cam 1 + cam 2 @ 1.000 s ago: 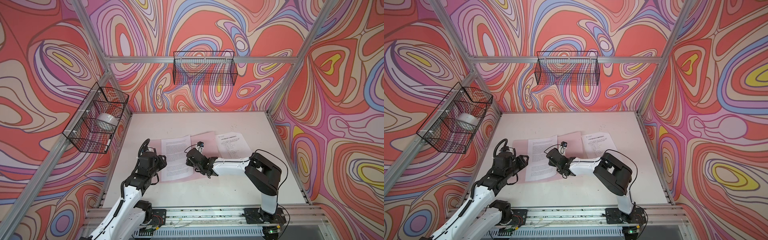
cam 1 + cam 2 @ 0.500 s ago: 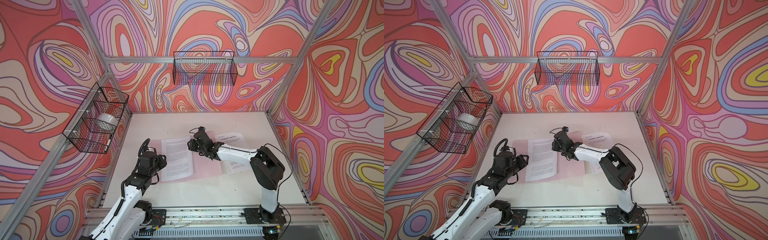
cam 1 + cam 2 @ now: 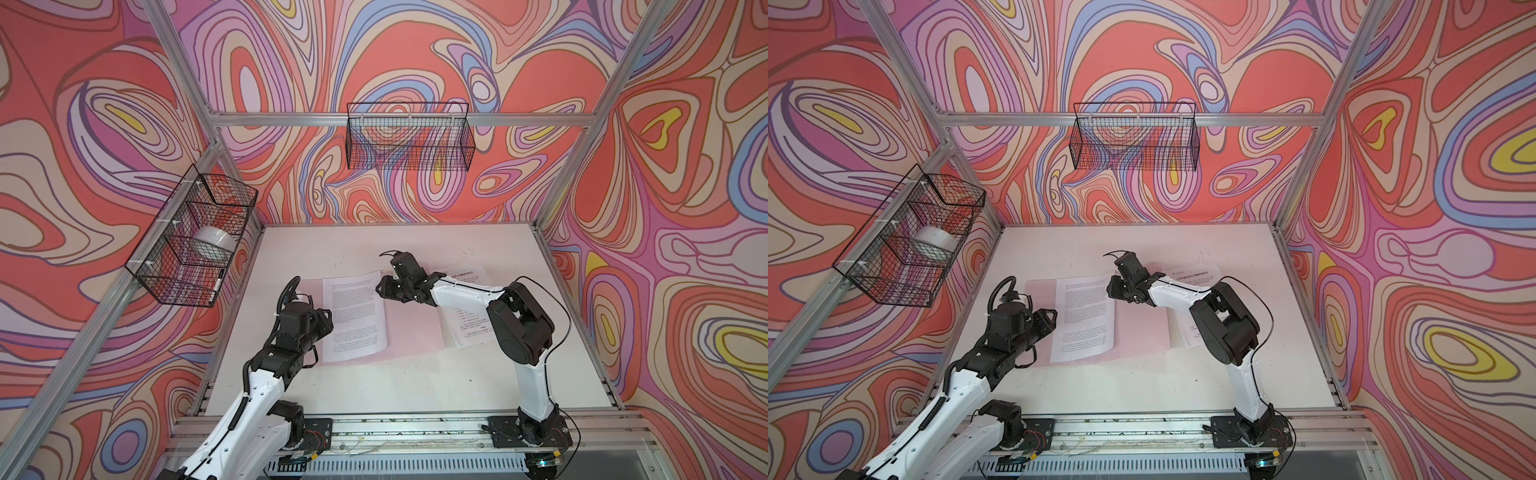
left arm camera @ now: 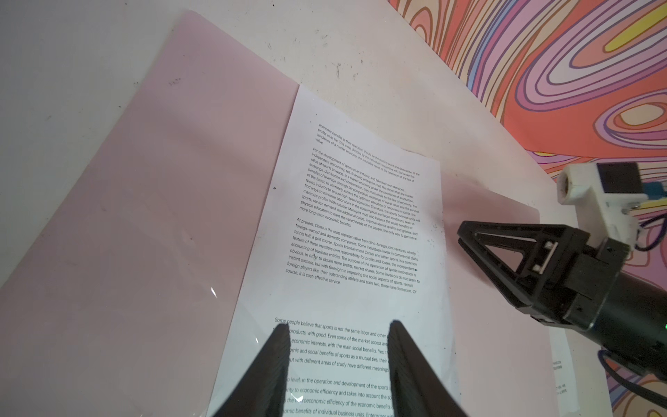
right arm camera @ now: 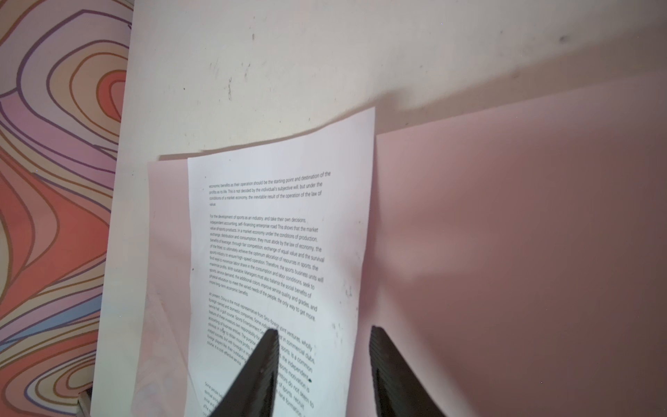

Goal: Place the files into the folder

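Observation:
The pale-pink folder lies opened flat on the white table. One of the files, a white sheet of dense text, rests on its left half. A second sheet with a heading lies to the right, partly under the right arm. My left gripper is open, low over the near left part of the text sheet. My right gripper is open and empty, straddling that sheet's far right edge above the folder.
A wire basket holding a white bowl hangs on the left wall. Another wire basket hangs on the back wall. Aluminium posts stand at the table's corners, and a rail runs along the front edge.
My right gripper has swung from the near middle of the folder to the far right edge of the text sheet. The folder's right half now lies flat. The left arm has stayed still.

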You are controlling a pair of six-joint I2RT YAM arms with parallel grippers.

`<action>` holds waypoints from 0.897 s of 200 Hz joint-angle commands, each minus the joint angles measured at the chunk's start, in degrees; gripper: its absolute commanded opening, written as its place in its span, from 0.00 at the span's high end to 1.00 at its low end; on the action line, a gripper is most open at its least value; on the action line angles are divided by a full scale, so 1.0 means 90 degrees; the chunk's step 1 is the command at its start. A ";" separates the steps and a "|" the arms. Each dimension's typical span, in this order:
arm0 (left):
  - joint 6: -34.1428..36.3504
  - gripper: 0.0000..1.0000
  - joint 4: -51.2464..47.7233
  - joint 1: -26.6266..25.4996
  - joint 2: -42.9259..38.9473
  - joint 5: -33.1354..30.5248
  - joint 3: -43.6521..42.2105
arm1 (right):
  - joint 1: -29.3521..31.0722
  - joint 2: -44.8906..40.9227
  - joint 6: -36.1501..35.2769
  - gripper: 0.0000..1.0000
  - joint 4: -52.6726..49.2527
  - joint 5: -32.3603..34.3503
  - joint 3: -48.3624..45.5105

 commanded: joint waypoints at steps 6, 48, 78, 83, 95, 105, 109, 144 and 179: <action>0.0119 0.55 0.0057 0.0033 -0.0046 -0.0082 -0.0042 | -0.0019 0.0205 0.0091 0.57 -0.0026 -0.0399 -0.0054; 0.0119 0.55 0.0042 0.0042 -0.0045 -0.0052 -0.0056 | -0.0029 0.0158 0.0139 0.58 -0.0119 -0.0300 -0.0153; 0.0119 0.55 0.0076 0.0045 0.0012 -0.0038 -0.0052 | -0.0029 0.0277 0.0084 0.58 -0.0249 -0.0380 -0.0016; 0.0114 0.55 0.0085 0.0045 0.0013 -0.0042 -0.0061 | -0.0029 0.0307 0.0087 0.58 -0.0215 -0.0424 -0.0010; 0.0119 0.55 0.0096 0.0042 0.0021 -0.0039 -0.0075 | -0.0031 0.0365 0.0107 0.59 -0.0131 -0.0546 -0.0002; 0.0112 0.55 0.0097 0.0042 0.0013 -0.0042 -0.0095 | -0.0030 0.0406 0.0128 0.60 -0.0078 -0.0614 0.0008; 0.0116 0.55 0.0096 0.0042 0.0013 -0.0050 -0.0100 | -0.0029 0.0424 0.0144 0.61 -0.0044 -0.0652 0.0009; 0.0127 0.55 0.0059 0.0042 -0.0007 -0.0062 -0.0119 | -0.0039 0.0565 0.0272 0.69 0.0284 -0.0908 -0.0004; 0.0141 0.55 -0.0038 0.0042 -0.0091 -0.0101 -0.0100 | -0.0056 0.0691 0.0423 0.85 0.0471 -0.1062 0.0033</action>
